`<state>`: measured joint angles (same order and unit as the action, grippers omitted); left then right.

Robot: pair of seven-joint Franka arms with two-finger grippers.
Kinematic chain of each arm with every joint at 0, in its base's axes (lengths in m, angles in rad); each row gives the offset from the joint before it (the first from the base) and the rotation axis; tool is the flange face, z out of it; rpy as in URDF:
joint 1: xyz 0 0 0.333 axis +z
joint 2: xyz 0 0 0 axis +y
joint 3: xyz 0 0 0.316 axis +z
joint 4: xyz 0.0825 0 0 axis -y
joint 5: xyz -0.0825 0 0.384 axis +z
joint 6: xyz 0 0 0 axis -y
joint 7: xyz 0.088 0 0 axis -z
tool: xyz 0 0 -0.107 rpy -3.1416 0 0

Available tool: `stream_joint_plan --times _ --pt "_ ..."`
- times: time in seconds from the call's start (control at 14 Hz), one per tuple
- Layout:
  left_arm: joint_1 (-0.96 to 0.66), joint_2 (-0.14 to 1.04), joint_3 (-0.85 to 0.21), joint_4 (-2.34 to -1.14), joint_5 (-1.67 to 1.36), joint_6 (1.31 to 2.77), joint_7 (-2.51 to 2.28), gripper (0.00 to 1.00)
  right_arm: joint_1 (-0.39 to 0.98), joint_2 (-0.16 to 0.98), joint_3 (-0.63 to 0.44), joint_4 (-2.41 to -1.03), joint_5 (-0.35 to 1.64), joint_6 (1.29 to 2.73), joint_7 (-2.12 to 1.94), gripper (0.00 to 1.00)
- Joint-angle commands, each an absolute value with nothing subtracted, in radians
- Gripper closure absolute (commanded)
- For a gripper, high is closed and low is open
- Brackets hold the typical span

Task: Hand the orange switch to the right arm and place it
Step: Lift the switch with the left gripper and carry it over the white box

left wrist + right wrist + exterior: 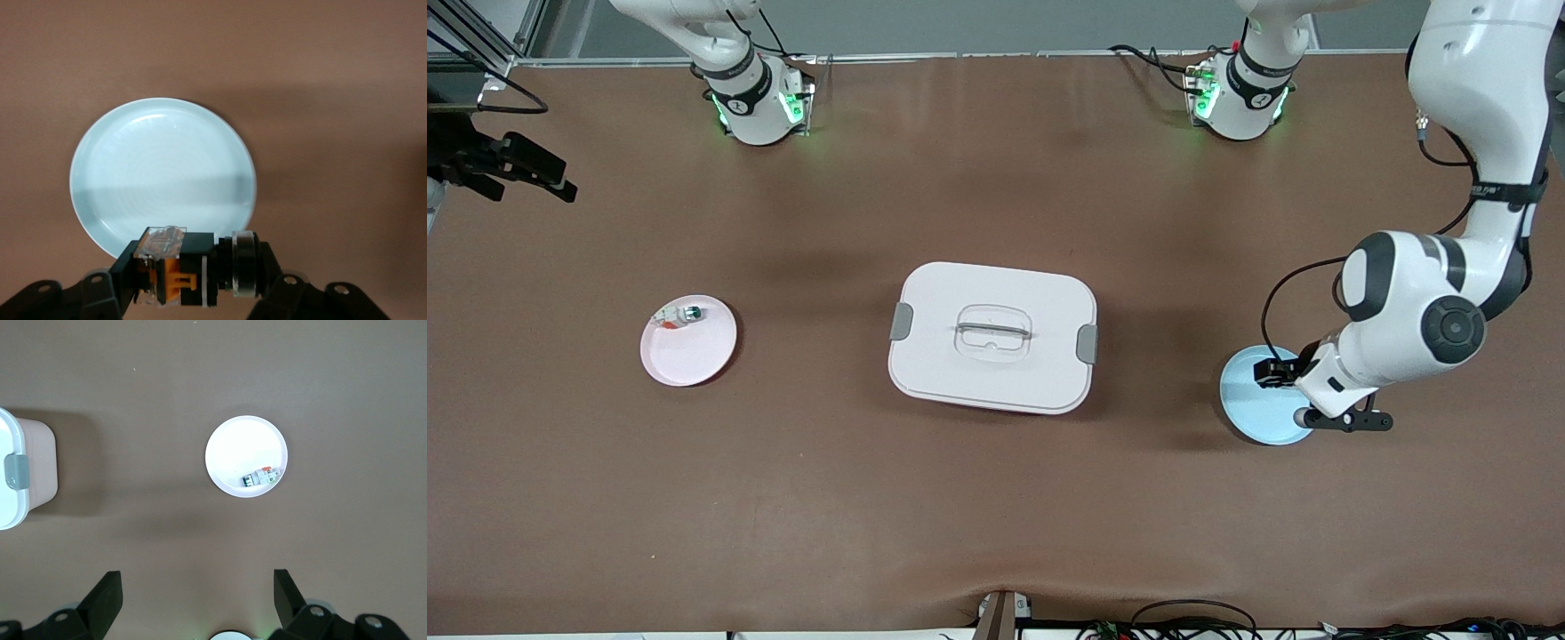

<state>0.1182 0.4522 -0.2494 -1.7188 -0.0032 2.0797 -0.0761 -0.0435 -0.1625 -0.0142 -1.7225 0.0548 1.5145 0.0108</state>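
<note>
got the orange switch (193, 270) clamped in my left gripper (193, 293) over the blue plate (160, 167), gonna lift slow and level toward the wide-open right gripper (193, 600).

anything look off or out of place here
Nothing stands out. The left gripper is shut on the orange switch over the blue plate; the right gripper hangs open. The white box sits lidded, and the white-and-green part lies on the pink plate.

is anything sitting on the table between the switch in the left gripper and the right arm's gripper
Yes: the white lidded box sits mid-table between them. The left gripper holds the orange switch over the blue plate; the right gripper waits open.
</note>
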Motion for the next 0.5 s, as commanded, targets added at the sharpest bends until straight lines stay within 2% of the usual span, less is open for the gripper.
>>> stream_joint_plan --times 0.0,0.43 --pt "0.121 0.416 -0.267 -1.669 -0.101 1.979 -0.084 0.99 -0.066 -0.170 -0.002 -1.726 0.066 1.506 0.017 0.00" --pt "0.118 0.394 -0.374 -1.536 -0.173 1.815 -0.380 0.99 -0.063 -0.169 0.005 -1.723 0.054 1.519 0.015 0.00"
